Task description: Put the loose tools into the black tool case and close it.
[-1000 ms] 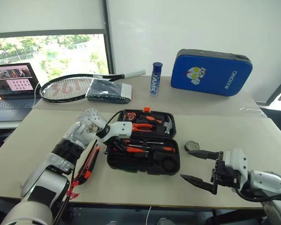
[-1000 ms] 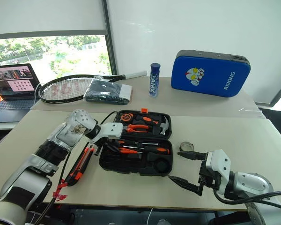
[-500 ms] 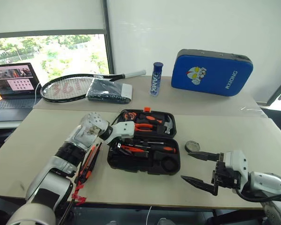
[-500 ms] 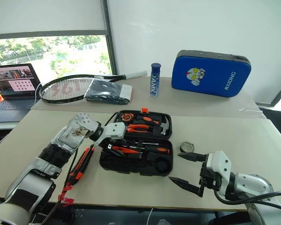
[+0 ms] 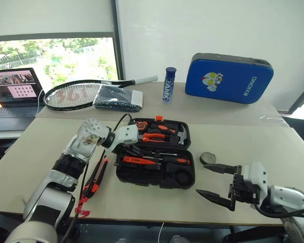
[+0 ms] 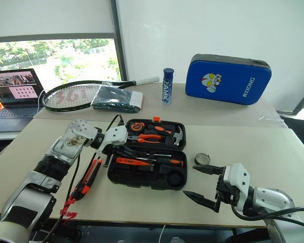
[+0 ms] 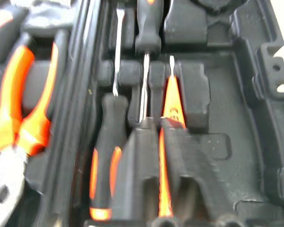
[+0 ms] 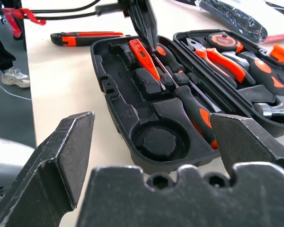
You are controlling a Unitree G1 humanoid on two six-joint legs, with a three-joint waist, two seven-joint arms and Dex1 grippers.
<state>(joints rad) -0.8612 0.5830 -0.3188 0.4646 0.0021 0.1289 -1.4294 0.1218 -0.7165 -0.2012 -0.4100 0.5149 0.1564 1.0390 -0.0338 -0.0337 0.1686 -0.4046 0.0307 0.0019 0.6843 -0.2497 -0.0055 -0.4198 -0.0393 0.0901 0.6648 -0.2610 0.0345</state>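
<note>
Black plastic, my tool case (image 5: 157,157) lies open on the table (image 5: 253,152), its long side running left to right. The slim orange screwdriver (image 5: 139,160) rests in the near half, lengthwise, tip toward my right. My left gripper (image 5: 122,148) hangs over its handle end with fingers slightly apart, gripping nothing I can see. The utility knife (image 5: 97,176) lies just left of the case. My right gripper (image 5: 213,181) waits spread wide near the tape roll (image 5: 207,158).
</note>
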